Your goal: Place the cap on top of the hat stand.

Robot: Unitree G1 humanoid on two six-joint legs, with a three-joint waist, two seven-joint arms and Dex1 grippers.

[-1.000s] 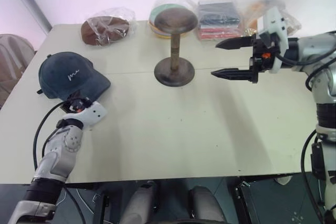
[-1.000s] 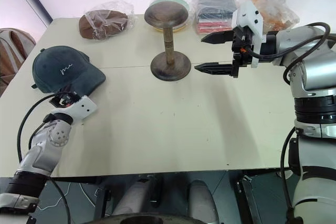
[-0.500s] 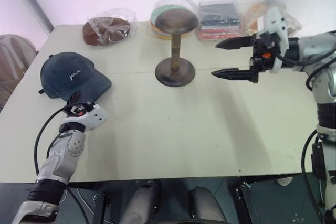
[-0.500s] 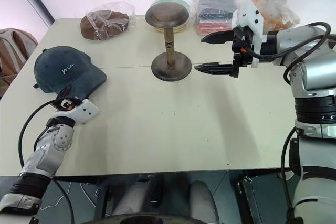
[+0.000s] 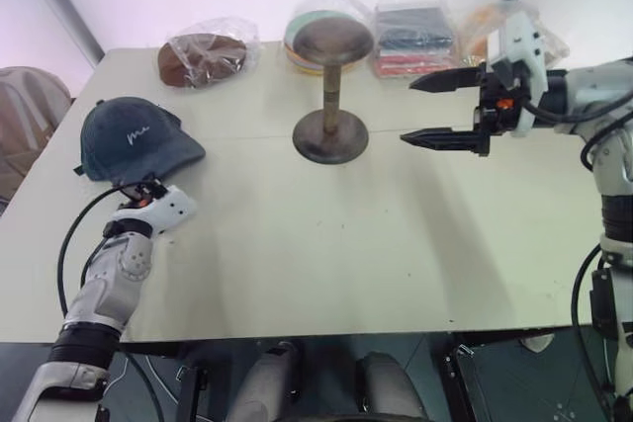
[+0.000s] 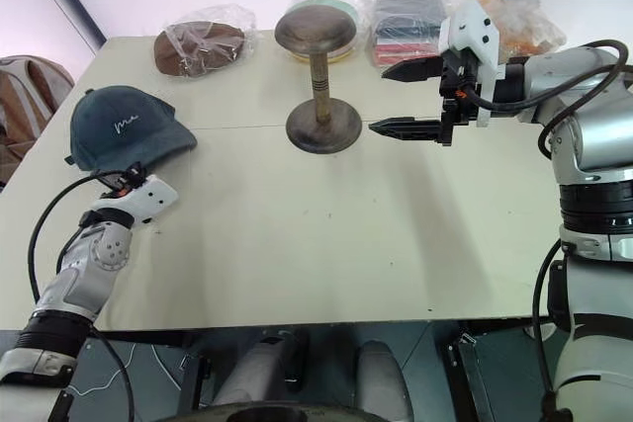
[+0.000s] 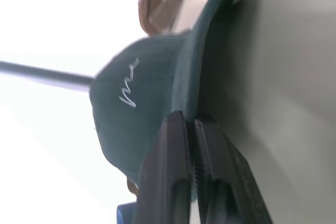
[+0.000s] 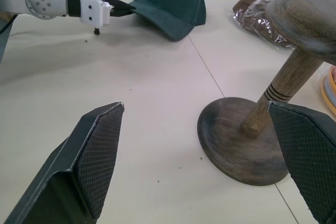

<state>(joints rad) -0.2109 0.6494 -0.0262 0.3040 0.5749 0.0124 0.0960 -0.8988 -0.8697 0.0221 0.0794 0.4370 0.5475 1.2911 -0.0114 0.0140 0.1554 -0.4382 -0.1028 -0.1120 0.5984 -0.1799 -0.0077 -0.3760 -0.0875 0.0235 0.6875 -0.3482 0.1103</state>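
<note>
The dark navy cap (image 5: 138, 137) with white script lies on the table's left side, brim towards the middle. My left gripper (image 5: 148, 185) is level at the cap's near edge. The left wrist view shows its fingers (image 7: 176, 145) shut, with the brim's edge (image 7: 197, 87) running in between them. The dark brown wooden hat stand (image 5: 331, 76) stands upright at the table's centre back, its domed top bare. My right gripper (image 5: 408, 111) hovers open just right of the stand and holds nothing; its view shows the stand (image 8: 252, 129) and the cap (image 8: 168, 1).
Bagged hats line the table's far edge: a brown one (image 5: 203, 54), a coloured stack (image 5: 297, 32) behind the stand, a dark and red stack (image 5: 413, 37) and an orange one (image 5: 485, 22). A chair (image 5: 25, 116) stands off the table's left side.
My left gripper's fingers, open a second ago, have closed at the cap's brim. The right arm has kept still.
</note>
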